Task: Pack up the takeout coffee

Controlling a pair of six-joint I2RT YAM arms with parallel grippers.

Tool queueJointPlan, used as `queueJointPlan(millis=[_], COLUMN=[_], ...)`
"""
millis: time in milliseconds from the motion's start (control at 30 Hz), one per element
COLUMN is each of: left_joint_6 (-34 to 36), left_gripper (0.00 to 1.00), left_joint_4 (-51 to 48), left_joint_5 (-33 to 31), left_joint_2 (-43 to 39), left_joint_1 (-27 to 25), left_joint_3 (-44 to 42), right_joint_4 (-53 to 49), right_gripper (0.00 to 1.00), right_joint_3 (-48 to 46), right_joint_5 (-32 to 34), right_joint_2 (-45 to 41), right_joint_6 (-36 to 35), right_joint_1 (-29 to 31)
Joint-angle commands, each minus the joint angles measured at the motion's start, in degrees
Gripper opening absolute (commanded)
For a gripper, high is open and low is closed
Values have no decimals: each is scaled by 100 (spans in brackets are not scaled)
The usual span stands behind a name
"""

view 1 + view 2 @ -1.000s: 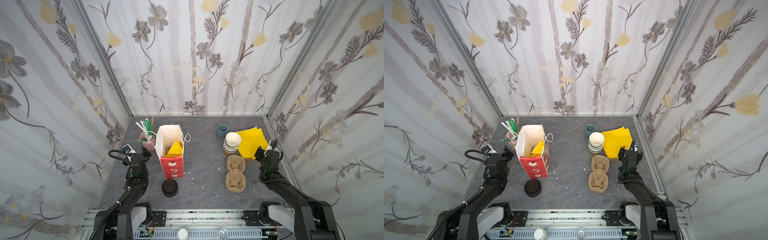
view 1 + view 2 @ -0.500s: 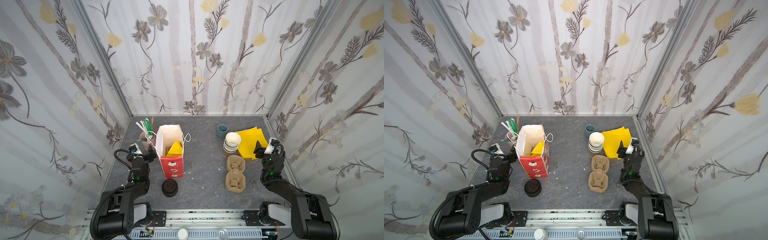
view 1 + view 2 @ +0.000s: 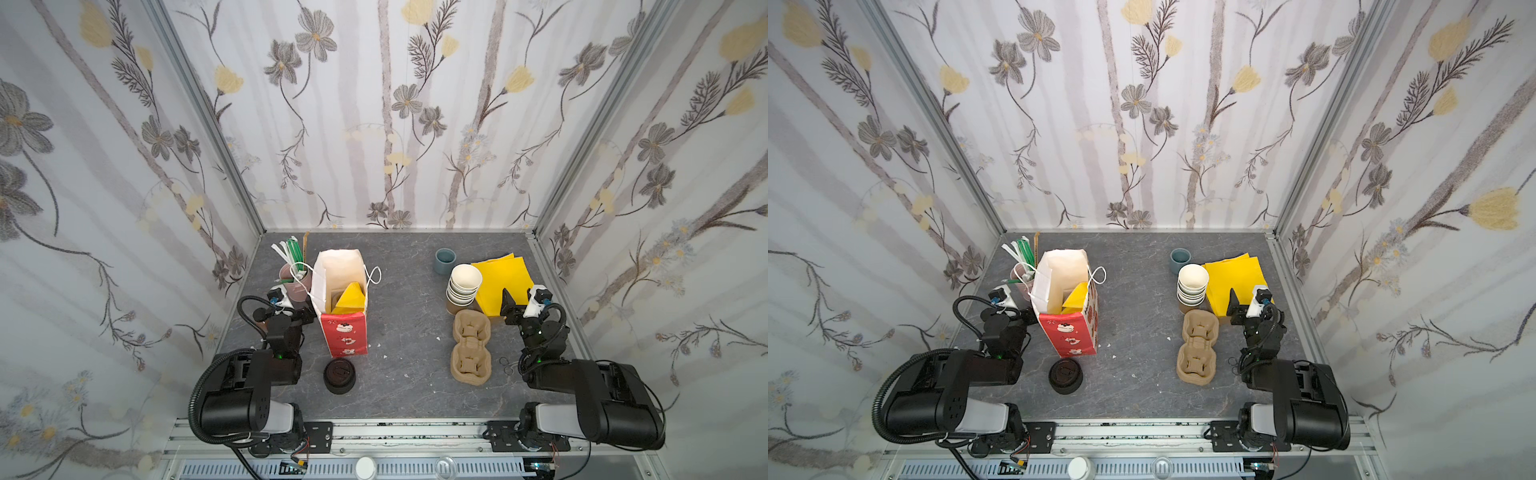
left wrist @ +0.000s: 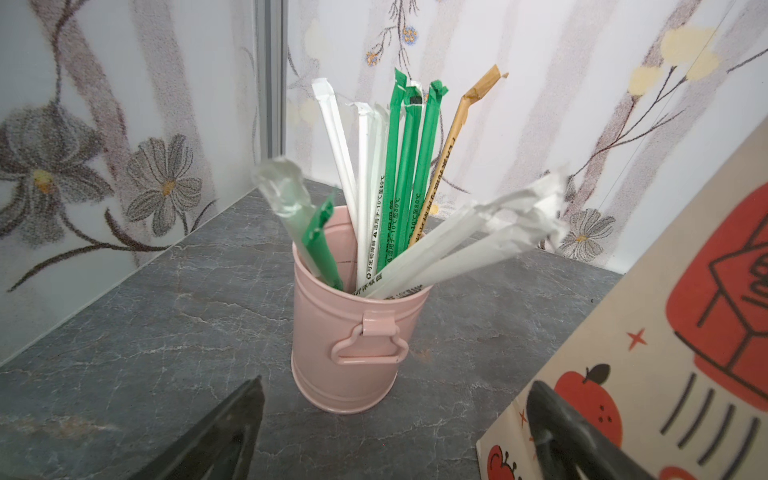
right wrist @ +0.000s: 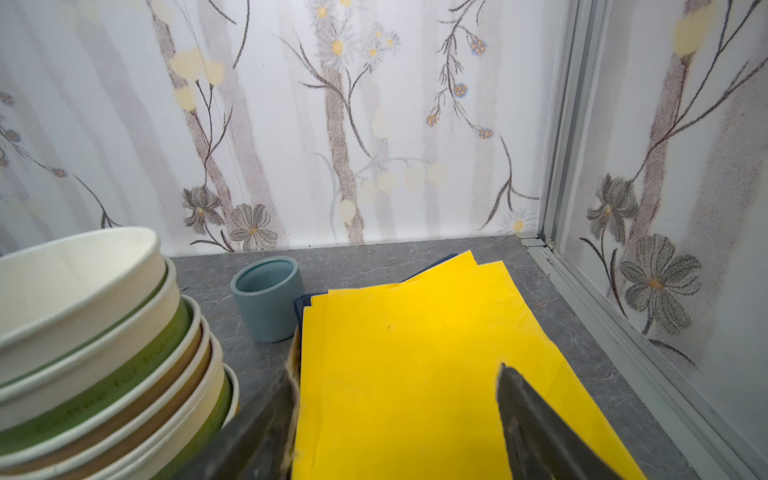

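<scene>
Left gripper (image 4: 395,432): jaws wide apart, empty, low over the surface (image 3: 407,291), facing the pink bucket (image 4: 349,332).
Straws (image 4: 399,174): wrapped, in the bucket; green wrappers carry small print, only "-10°C" and "80°C" readable.
Paper bag (image 3: 343,307): red and white, just right of the left gripper, yellow sheet inside.
Right gripper (image 5: 399,419): jaws apart, empty, over yellow napkins (image 5: 415,353).
Stacked cups (image 5: 104,340): green band reads "Coffee for frien…".
Takeout coffee: cannot tell; no lidded olive-brown cup is visible.
</scene>
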Motion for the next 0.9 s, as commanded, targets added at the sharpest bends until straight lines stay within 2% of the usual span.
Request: queueJointPlan(millis=[0,100,167,233,600,633,700,767,867], left_joint_6=[167,240,220,243,257,260,292,324,392], left_gripper=[100,100,100,100,100,100,100,100,100], left_joint_4=[841,1678,1251,1212,1174,1178,1160,1131,1123], left_joint_5=[-17,-59,-149,-213,-284,-378,-770,-1022,-849], left_joint_2=[320,891,777,801,795,795,793,796,797], left_joint_1=[-42,-105,-121,-159,-183,-210,-327,-411,-420], left_joint_3=[-21,-111,-17,42,57,55,71,87,99], right_joint_4=[572,758,580,491,130,-52,-557,-516,-422], right_gripper=[79,86,99,100,100,100,100,100,100], right_joint_3=[57,98,146,191,358,451,679,666,599], right_joint_5=[-159,-96,31,296,449,565,1274,1257,1256], right_joint_2=[-102,62,25,19,8,10,-11,-10,-50], right_joint_6=[-31,-46,-57,-51,-158,-206,-406,-402,-409], right_joint_1=[-26,2,38,110,229,289,659,651,655])
